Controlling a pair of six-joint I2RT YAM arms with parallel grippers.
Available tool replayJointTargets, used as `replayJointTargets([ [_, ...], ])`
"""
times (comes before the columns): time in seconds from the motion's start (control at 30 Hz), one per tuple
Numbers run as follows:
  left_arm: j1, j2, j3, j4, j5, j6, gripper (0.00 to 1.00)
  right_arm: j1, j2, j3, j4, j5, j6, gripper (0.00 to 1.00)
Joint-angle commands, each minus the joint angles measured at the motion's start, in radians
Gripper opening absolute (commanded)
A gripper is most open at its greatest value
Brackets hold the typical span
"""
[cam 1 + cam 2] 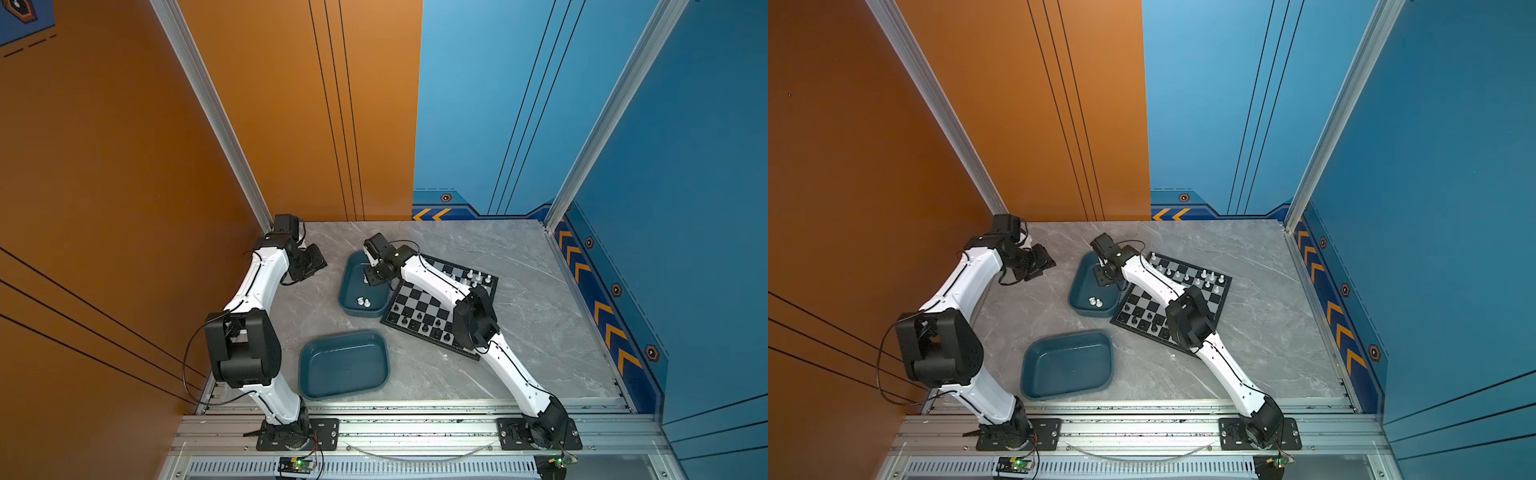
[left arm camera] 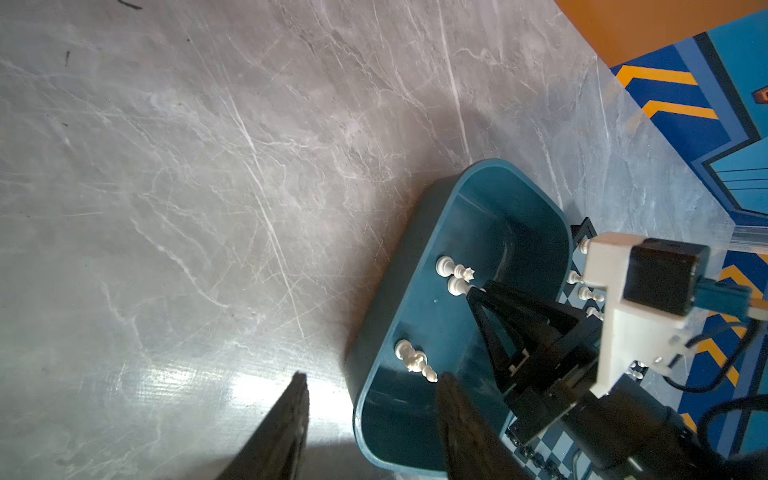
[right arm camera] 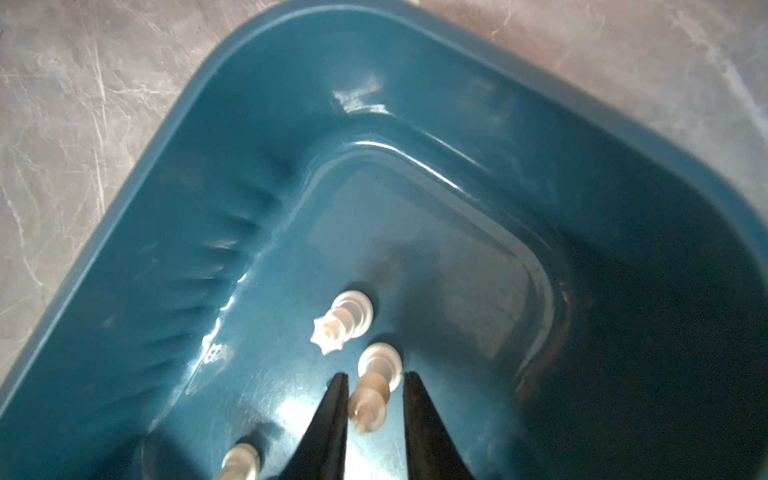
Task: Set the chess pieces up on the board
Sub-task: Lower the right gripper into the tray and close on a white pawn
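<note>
The right gripper hangs in the far tray, jaws narrowly apart astride a seemingly upright white piece, not pinching it; its long axis runs up between them. Glossy round-based plastic, a crowned piece just beside. The board lies right; the left gripper, spread and empty, is well apart

I count two arms, the left arm and the right arm; two teal trays, the near tray and the far tray; one board. The far tray holds four white pieces, as far as I can tell. Those on the board I cannot count: the right arm covers some.
</note>
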Motion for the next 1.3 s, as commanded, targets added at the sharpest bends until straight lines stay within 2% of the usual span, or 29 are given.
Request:
replayJointTargets([
  [0.0,0.007,-0.011,0.002,-0.021,0.012,0.018,0.51,-0.007,0.028,0.041,0.009,-0.011,0.015,0.25],
  [0.27,0.008,-0.007,0.003,-0.021,0.012,0.019,0.51,-0.006,0.044,0.066,0.006,-0.013,0.009,0.2],
  [0.57,0.01,-0.005,0.002,-0.024,0.013,0.022,0.51,-0.007,0.047,0.066,0.0,-0.015,0.012,0.19],
  [0.8,0.014,-0.008,0.0,-0.026,0.013,0.026,0.5,-0.006,0.041,0.066,-0.001,0.004,0.006,0.13],
  [1.03,0.015,-0.011,-0.002,-0.024,0.015,0.027,0.5,-0.01,0.012,0.066,-0.005,0.012,0.009,0.1],
  [1.27,0.016,-0.015,-0.01,-0.024,0.015,0.022,0.49,-0.046,-0.042,0.063,0.011,-0.035,0.055,0.09],
])
